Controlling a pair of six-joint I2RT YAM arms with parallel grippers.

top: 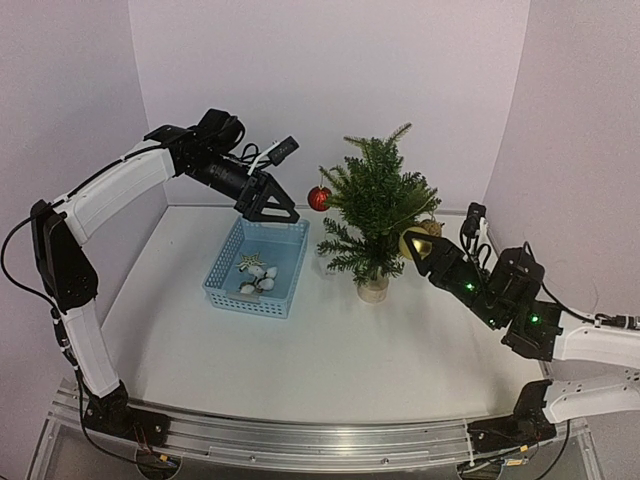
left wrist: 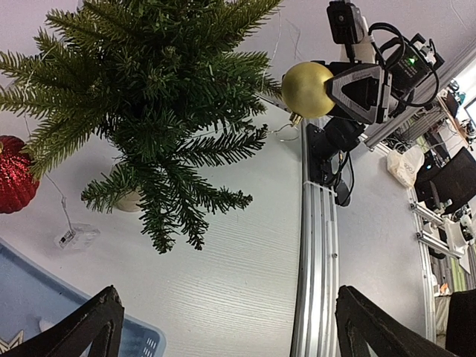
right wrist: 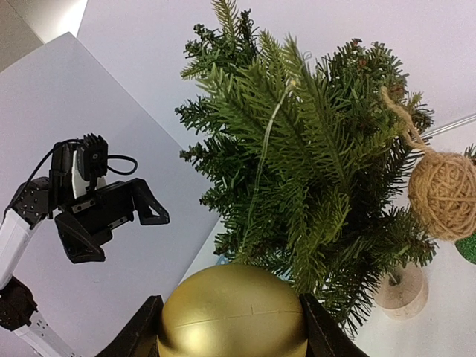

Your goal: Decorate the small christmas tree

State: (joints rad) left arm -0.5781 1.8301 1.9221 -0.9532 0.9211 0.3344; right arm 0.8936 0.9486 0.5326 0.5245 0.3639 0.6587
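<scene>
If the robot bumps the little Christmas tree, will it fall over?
It might. The small christmas tree is tall and bushy but stands on just a little round wooden base, so a hard push up high could probably tip it. Its needle branches look thin and bendy, so a gentle nudge would likely only wiggle them.

Bare table [top: 330, 350] lay open before tree [top: 378, 210] and basket [top: 258, 265]. A red ball [top: 319, 198] hung between left gripper [top: 270, 214] and branches; the right gripper's [top: 421, 250] gold ball [top: 413, 242] crowded the tree's right.
</scene>
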